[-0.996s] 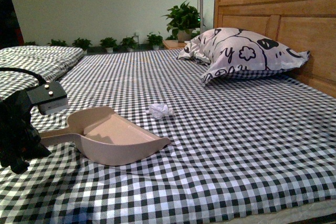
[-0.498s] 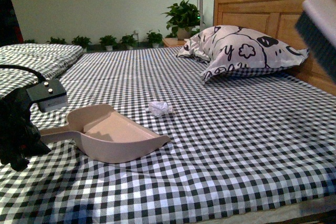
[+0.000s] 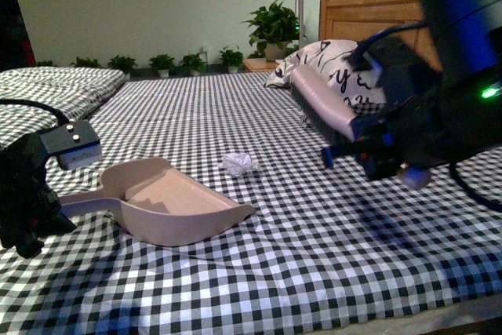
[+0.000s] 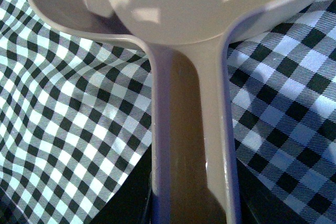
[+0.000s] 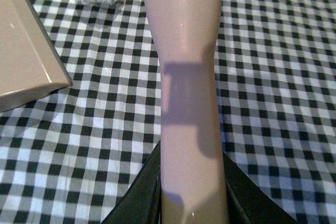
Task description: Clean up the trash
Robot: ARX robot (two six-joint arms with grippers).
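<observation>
On the checked bed (image 3: 329, 217), front view: the trash (image 3: 239, 165) lies at one o'clock of the dustpan (image 3: 169, 202), which opens toward it to catch a sweep. Left wrist view: the left end effector (image 4: 191, 211) is clamped on the dustpan's handle. Right wrist view: the right end effector (image 5: 191, 203) is clamped on the brush (image 5: 184, 51), aimed past the trash.

Bed (image 3: 314, 256) covered in black-and-white checked cloth. Lying on it: small crumpled white paper wad (image 3: 239, 165), beige plastic dustpan (image 3: 169, 205) just beside it, black-and-white patterned pillow (image 3: 333, 76) near the wooden headboard.
</observation>
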